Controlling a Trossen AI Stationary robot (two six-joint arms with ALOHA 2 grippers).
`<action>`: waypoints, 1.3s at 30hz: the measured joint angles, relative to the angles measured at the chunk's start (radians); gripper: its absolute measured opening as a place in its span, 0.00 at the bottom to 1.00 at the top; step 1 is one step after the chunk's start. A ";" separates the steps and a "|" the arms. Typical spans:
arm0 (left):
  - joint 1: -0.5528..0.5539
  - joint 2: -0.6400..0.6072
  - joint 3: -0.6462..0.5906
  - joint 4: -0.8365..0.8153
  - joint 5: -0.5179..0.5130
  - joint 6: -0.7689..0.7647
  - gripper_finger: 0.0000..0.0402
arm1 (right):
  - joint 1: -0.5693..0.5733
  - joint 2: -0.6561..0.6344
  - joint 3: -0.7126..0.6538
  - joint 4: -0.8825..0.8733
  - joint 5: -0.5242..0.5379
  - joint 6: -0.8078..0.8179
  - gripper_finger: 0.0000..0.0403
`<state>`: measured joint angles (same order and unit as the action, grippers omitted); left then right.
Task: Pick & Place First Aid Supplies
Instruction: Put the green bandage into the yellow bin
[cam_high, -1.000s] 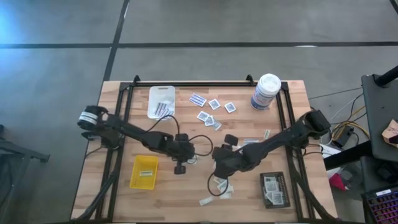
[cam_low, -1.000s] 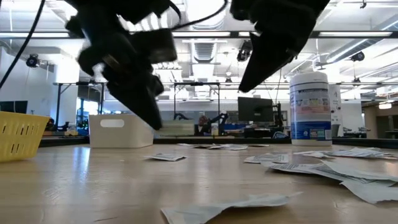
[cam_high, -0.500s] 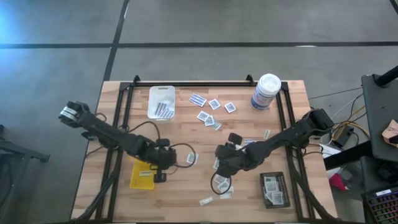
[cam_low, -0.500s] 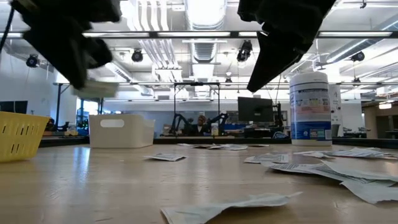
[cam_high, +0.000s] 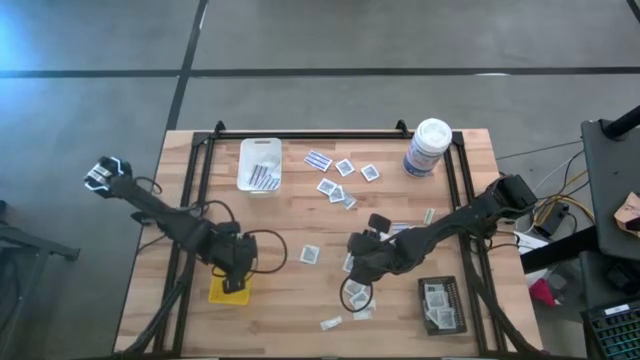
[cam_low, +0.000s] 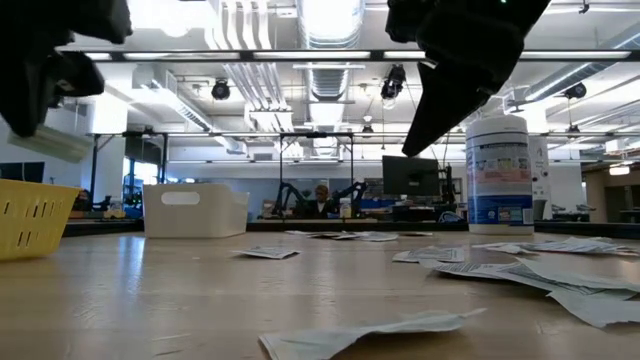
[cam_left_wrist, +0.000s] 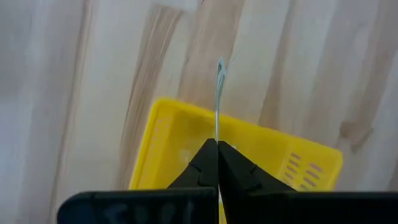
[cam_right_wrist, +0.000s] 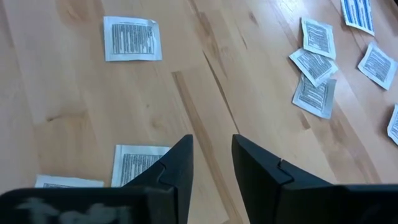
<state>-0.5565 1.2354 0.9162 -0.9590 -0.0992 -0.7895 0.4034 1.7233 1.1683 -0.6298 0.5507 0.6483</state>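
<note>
My left gripper (cam_high: 235, 280) hangs over the yellow tray (cam_high: 226, 291) at the table's near left, shut on a small pale strip packet (cam_left_wrist: 219, 93), which also shows in the low view (cam_low: 55, 145). My right gripper (cam_right_wrist: 211, 163) is open and hovers above the table's near middle (cam_high: 356, 268), touching nothing. A square packet with a dark printed centre (cam_right_wrist: 134, 165) lies flat just under its fingers, and another (cam_right_wrist: 132, 38) lies farther off. More packets (cam_high: 340, 185) and a blue-striped strip (cam_high: 318, 160) lie flat at the far middle. My left gripper pinches the pale strip packet by one end (cam_left_wrist: 217, 127) between its two fingertips. The fingers point down from above. The packet is lifted clear, shows edge-on past the fingertips, and hangs over the yellow tray (cam_left_wrist: 180, 146).
A white tray (cam_high: 260, 163) with striped strips sits at the far left, a black tray (cam_high: 441, 303) with packets at the near right, and a tall white canister (cam_high: 428, 147) at the far right. Loose packets (cam_high: 345, 310) lie near the right gripper.
My left gripper, shut on the pale packet, has travelled from the table's middle toward the left and near edges and now stands above the yellow tray. The packet has come along, lifted clear.
</note>
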 joint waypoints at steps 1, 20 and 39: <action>-0.005 0.003 -0.008 0.001 0.000 -0.014 0.00 | 0.000 0.000 0.000 0.001 0.000 0.000 0.28; -0.056 0.008 -0.156 -0.020 0.081 -0.181 0.00 | 0.006 0.000 -0.002 0.008 -0.006 0.124 0.24; -0.053 0.008 -0.194 -0.002 0.089 -0.146 0.17 | 0.013 0.000 -0.026 0.016 -0.009 0.169 0.22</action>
<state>-0.6098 1.2430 0.7223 -0.9607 -0.0105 -0.9355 0.4168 1.7233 1.1427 -0.6136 0.5419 0.8172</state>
